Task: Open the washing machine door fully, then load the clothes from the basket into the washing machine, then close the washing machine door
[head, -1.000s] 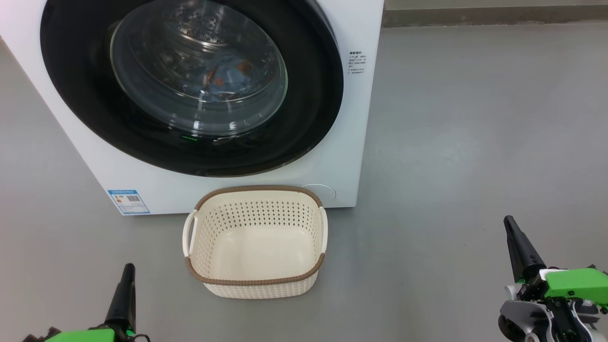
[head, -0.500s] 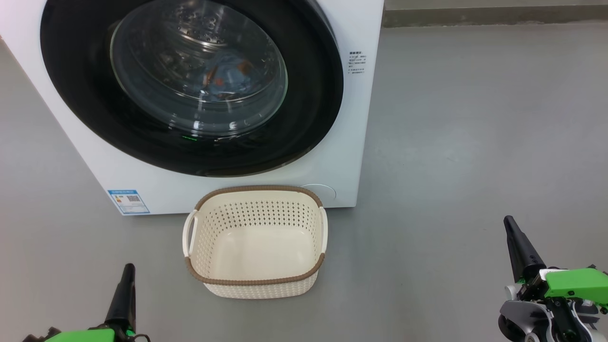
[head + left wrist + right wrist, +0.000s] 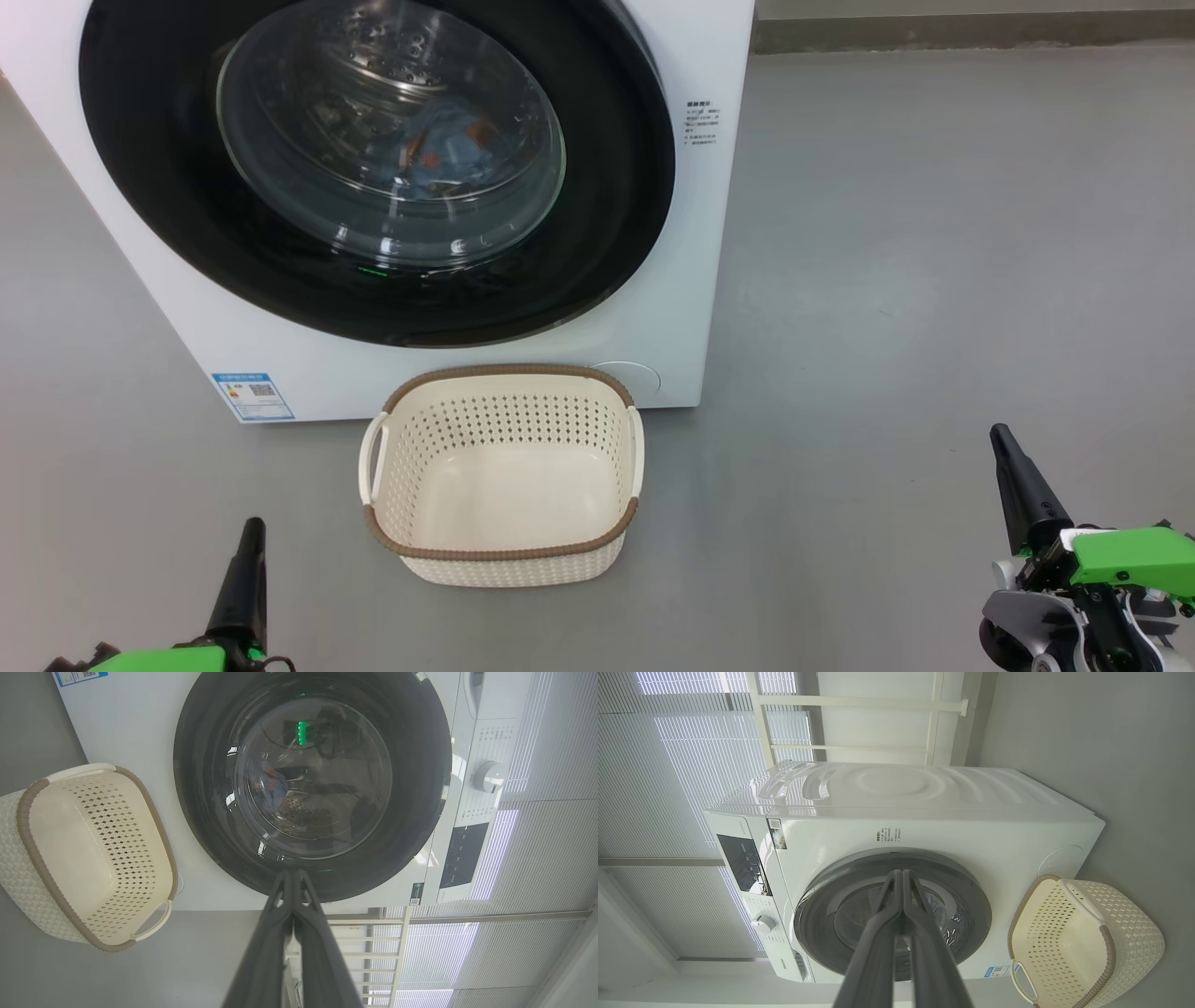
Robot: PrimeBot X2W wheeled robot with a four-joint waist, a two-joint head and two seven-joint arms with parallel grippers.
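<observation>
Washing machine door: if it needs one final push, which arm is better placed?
Left, probably. The left gripper, shut, is in line with the closed washing machine door; the right gripper, also shut, is far off to the side.

White body on washing machine, w/ small blue label at lower corner & black ctrl panel. The washing machine door: glossy black rim, clear glass centre. Silver drum behind it, dotted w/ holes. The clothes thru glass: blue w/ orange-brown print. The basket: cream-white, rows of small holes, woven-look brown rim. Plain grey floor. The left claw & right claw: black, bright green housing behind.
</observation>
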